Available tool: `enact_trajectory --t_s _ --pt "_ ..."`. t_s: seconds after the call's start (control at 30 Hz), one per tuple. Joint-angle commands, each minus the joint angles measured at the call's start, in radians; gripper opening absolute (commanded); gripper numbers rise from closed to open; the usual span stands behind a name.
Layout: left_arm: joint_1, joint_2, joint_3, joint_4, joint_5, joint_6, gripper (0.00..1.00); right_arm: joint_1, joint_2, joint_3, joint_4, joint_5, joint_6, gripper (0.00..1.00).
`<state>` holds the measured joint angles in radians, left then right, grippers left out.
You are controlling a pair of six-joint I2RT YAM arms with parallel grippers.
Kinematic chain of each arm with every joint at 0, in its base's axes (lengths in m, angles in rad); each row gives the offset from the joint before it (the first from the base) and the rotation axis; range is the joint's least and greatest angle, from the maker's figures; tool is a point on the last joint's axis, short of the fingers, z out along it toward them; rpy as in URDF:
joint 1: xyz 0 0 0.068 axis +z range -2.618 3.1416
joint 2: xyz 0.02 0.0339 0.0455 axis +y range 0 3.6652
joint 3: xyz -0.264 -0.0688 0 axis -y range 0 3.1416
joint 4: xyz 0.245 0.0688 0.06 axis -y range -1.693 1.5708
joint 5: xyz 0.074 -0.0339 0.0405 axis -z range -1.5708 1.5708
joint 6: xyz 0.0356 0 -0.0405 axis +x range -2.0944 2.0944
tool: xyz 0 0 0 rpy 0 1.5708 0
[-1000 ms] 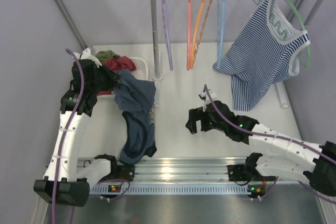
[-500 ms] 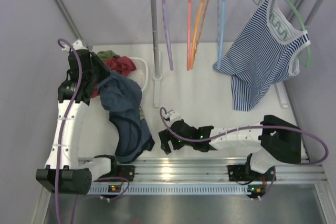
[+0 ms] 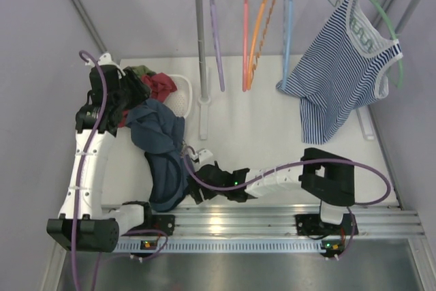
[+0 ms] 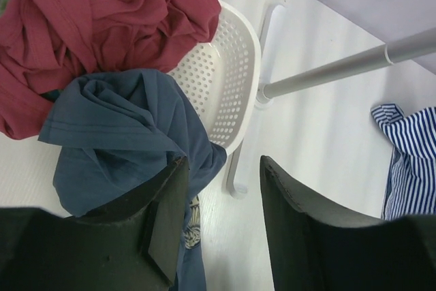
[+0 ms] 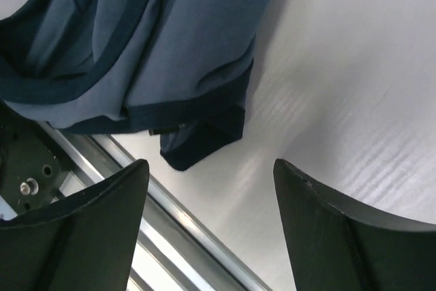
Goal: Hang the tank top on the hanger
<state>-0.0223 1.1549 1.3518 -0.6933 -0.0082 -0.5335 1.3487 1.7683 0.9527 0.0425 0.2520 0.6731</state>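
Note:
The navy tank top lies slumped on the table, from beside the basket down to the front rail. My left gripper hovers over its upper end. In the left wrist view that gripper is open with part of the tank top and bare table showing in the gap, and the bunched tank top lies below the fingers. My right gripper is open low over the table, just short of the tank top's dark hem. In the top view the right gripper sits at the garment's lower edge. The light-blue hanger hangs bare on the rail.
A white perforated basket holds a red garment. The rack post stands to the right of the basket. Purple, pink and orange hangers hang on the rail, and a striped top hangs on a green hanger. An aluminium rail edges the table's front.
My left gripper opened and let go of the tank top, which sagged onto the table. My right arm swept left across the table to the garment's lower edge, its jaws narrowing a little.

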Motion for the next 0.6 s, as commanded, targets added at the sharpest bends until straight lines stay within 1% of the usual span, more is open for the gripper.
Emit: enact_trajectory --t_s 0.0,0.1,0.2,0.23,0.3,0.33,0.4,0.43,0.47,0.5,0.57 --pt "0.004 -0.038 -0.014 -0.023 0.068 0.023 0.51 0.024 0.052 0.073 0.031 0.049 0.032 0.71" --pt "0.004 -0.049 -0.020 -0.032 0.106 0.030 0.51 0.030 0.091 0.107 0.002 0.061 0.033 0.65" --pt "0.002 -0.058 -0.031 -0.038 0.135 0.030 0.51 0.032 0.120 0.139 -0.030 0.102 0.032 0.55" --pt "0.002 -0.061 -0.040 -0.038 0.142 0.030 0.51 0.032 0.129 0.153 -0.039 0.111 0.034 0.45" --pt "0.002 -0.072 -0.048 -0.038 0.157 0.032 0.51 0.032 0.132 0.155 -0.062 0.124 0.039 0.35" --pt "0.002 -0.073 -0.051 -0.043 0.163 0.033 0.51 0.033 0.129 0.152 -0.062 0.125 0.037 0.26" --pt "0.002 -0.076 -0.056 -0.051 0.181 0.036 0.51 0.032 0.128 0.138 -0.069 0.136 0.045 0.15" --pt "0.002 -0.077 -0.056 -0.057 0.191 0.038 0.51 0.032 0.120 0.135 -0.079 0.145 0.049 0.04" --pt "0.002 -0.078 -0.057 -0.058 0.200 0.040 0.50 0.032 0.112 0.132 -0.098 0.161 0.059 0.00" --pt "0.002 -0.081 -0.057 -0.063 0.220 0.041 0.50 0.032 0.100 0.126 -0.142 0.203 0.065 0.00" --pt "0.001 -0.086 -0.062 -0.064 0.241 0.043 0.50 0.027 0.036 0.084 -0.174 0.249 0.080 0.00"
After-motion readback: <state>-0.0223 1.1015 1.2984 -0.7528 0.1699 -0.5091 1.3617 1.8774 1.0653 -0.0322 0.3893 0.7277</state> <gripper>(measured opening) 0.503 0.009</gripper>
